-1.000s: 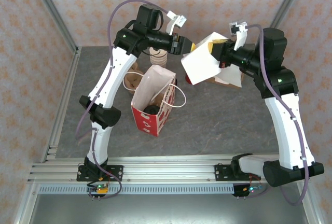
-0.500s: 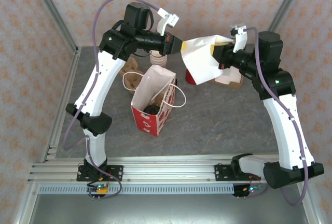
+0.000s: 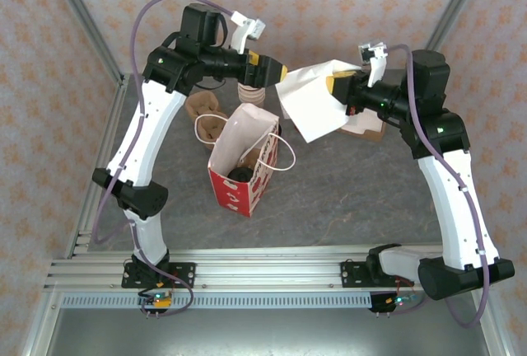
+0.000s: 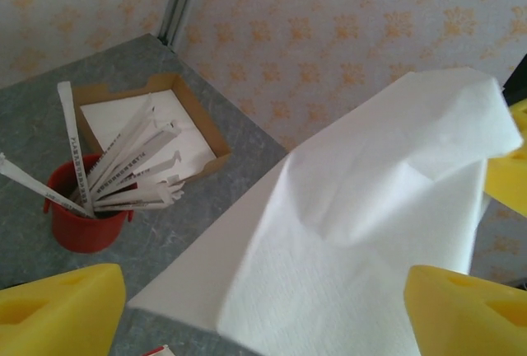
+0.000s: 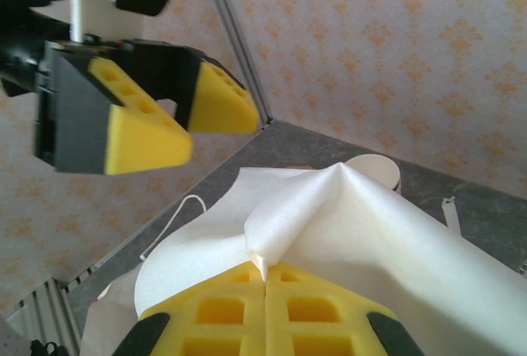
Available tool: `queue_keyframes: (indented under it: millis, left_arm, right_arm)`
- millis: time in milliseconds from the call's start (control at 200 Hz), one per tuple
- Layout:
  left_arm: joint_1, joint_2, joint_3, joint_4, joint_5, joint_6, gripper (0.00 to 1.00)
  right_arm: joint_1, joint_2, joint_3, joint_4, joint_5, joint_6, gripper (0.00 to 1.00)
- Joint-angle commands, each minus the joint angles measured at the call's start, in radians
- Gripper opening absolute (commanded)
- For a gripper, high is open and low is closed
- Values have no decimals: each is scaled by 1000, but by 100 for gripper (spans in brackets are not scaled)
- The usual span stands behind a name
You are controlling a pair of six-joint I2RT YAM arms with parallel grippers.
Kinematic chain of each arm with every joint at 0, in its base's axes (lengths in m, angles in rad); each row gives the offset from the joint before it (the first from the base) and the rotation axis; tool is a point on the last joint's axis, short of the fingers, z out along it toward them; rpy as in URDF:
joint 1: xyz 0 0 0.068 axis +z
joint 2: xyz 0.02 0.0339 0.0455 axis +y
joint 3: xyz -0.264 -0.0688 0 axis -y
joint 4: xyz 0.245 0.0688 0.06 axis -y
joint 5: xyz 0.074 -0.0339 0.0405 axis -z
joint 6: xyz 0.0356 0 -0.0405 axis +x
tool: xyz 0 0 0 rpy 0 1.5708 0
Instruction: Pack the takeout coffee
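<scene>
1. The right gripper hangs above the far half of the desk. Its yellow fingers are pressed together on a fold of a white paper napkin.
2. The napkin hangs loose from that pinch. It spreads down and to the left, clear of the desk.
3. The left gripper is raised at about the same height, just beside the napkin's left edge. Its jaws are spread and nothing is between them.
4. In the left wrist view, the napkin lies ahead of the two open fingers without touching either.
5. A red-and-white paper bag stands open on the desk below the left gripper. Its string handles flop outward.
6. The takeout coffee sits inside that bag. Only its dark round top shows, low against the near wall.
7. A stack of paper cups stands behind the bag, under the left gripper.
8. A red cup full of paper-wrapped sticks stands on the desk. It is just beside a shallow cardboard box that holds white sheets.
</scene>
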Motion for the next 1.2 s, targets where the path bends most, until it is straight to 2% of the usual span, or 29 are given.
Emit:
queue_keyframes:
  millis: [0,140,240,280,395,726,946,1121,1196]
  left_arm:
    - [5,10,22,-4,106,-28,93]
    - [2,59,15,-3,192,-50,98]
    - [-10,63,-14,17,239,-60,93]
    - [-17,57,-31,29,256,-62,86]
    - [-34,41,-71,62,260,-77,55]
    - [-43,28,-86,53,240,-71,0]
    - [-36,-69,-97,20,92,-68,0]
    - [-37,-231,-221,109,-44,-158,0]
    - [-37,-314,-289,163,-109,-210,0]
  right_arm:
    - [4,-13,51,39,-74,-21,0]
    - [3,-8,51,54,-77,-13,0]
    - [4,-8,39,70,-61,-1,0]
    - [4,-7,33,72,-48,3,0]
    - [4,-8,22,78,-28,2,0]
    - [4,-20,-12,84,34,0,0]
    - [4,-20,-34,17,154,17,2]
    - [3,-44,-30,-56,150,91,34]
    - [4,-39,-20,-86,160,123,43]
